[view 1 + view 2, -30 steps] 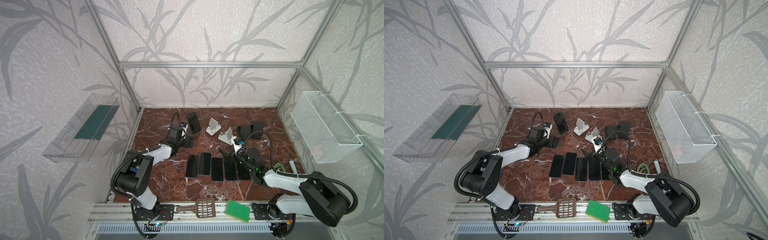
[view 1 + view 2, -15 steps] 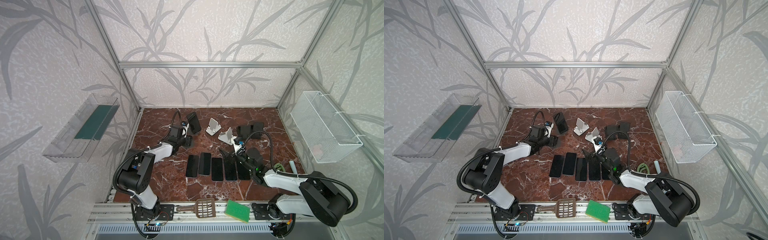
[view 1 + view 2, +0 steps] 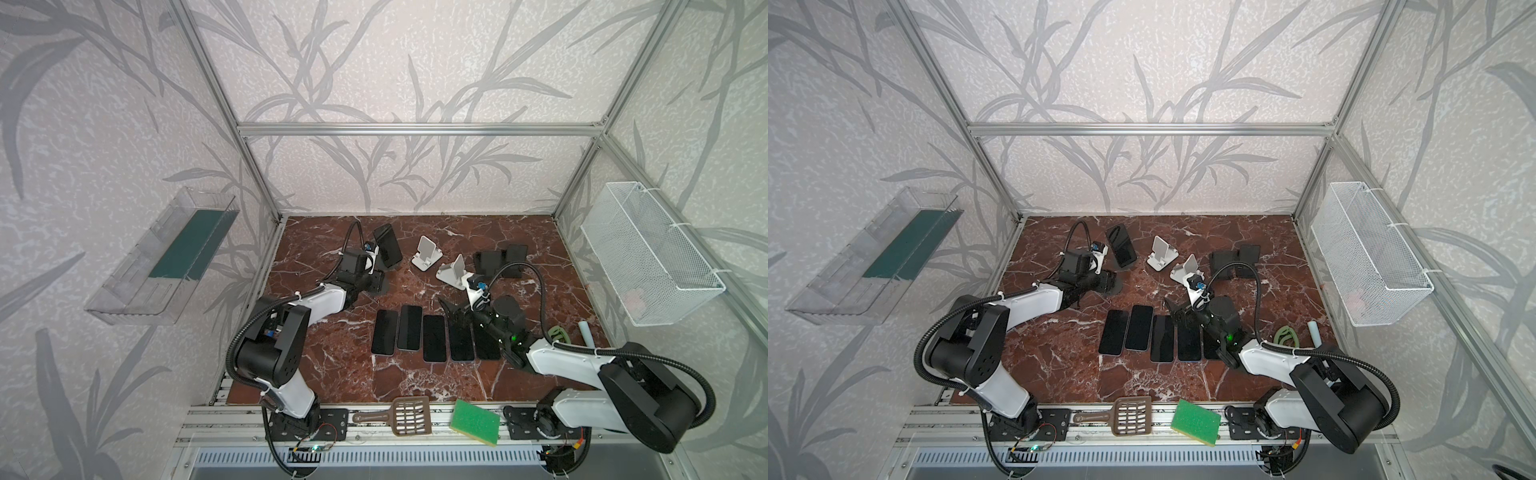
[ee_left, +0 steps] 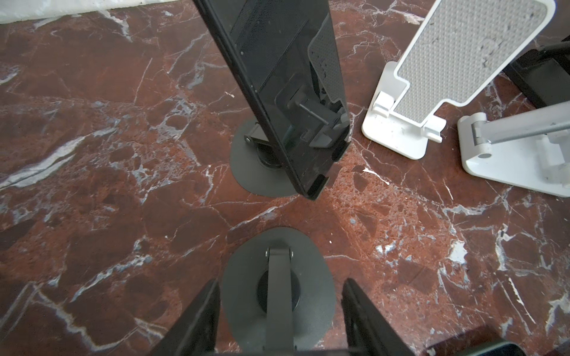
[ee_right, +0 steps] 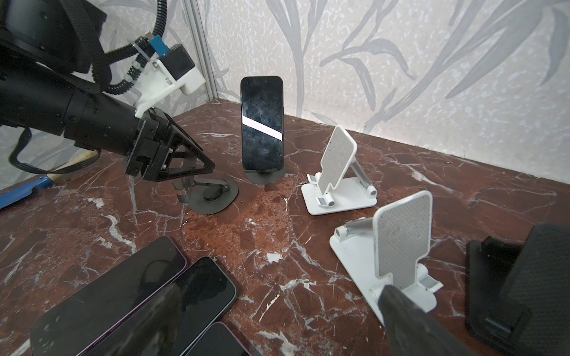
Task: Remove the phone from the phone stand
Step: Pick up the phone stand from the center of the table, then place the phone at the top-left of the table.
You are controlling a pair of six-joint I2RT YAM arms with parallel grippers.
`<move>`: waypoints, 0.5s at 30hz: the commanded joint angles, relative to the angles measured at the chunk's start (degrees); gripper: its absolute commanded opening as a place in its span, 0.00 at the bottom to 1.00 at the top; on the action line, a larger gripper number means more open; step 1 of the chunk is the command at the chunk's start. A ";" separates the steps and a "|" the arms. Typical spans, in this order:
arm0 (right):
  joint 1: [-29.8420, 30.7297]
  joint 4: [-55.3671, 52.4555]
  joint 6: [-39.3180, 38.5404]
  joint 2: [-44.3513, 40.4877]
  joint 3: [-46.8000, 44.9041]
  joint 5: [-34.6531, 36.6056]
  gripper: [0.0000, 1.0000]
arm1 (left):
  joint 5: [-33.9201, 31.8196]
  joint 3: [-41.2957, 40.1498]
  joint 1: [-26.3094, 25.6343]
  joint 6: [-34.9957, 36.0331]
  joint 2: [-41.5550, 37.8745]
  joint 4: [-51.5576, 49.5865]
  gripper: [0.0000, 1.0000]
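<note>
**gripnoob:** Left gripper (image 4: 281, 285) has pinched right in compared with a second back, though the arm itself has barely shifted. As far as I can tell it's now clamped across the empty dark stand (image 5: 212, 195), not the phone (image 5: 262, 123). Phone's untouched, sitting upright in portrait on its own stand (image 5: 267, 179) just behind that one, near the back wall. How would you grab it?

**benchrat:** By the two long edges, about halfway up, clear of the cradle lip at the bottom. It's a stiff glassy slab, so there's no squish to help you. I'd guess the faces are slick and the screen won't forgive a drop on that marble table (image 3: 332, 365). Probably not heavy, but the stand looks light too, so it may tag along unless you lift up along the lean. Right gripper (image 3: 455, 313) is spread wide, holding nothing, hovering over the row of flat phones (image 3: 409, 328).
</note>
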 commanded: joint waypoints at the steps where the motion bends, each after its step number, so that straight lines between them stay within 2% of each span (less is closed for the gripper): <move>1: 0.35 0.86 -0.32 -0.04 0.17 1.03 0.99 | -5.56 3.07 0.24 -1.00 -1.97 0.53 0.50; 5: 0.35 1.02 -0.13 0.30 0.24 0.79 0.99 | -15.62 9.94 1.02 -3.36 -0.23 -5.64 0.48; 9: 0.30 0.95 -0.12 -0.09 0.24 0.77 0.99 | -24.37 18.75 3.23 -6.09 5.04 -12.70 0.44; 15: 0.35 0.69 -0.47 -0.73 0.02 0.90 0.99 | -23.98 26.25 6.66 -9.01 12.67 -13.71 0.44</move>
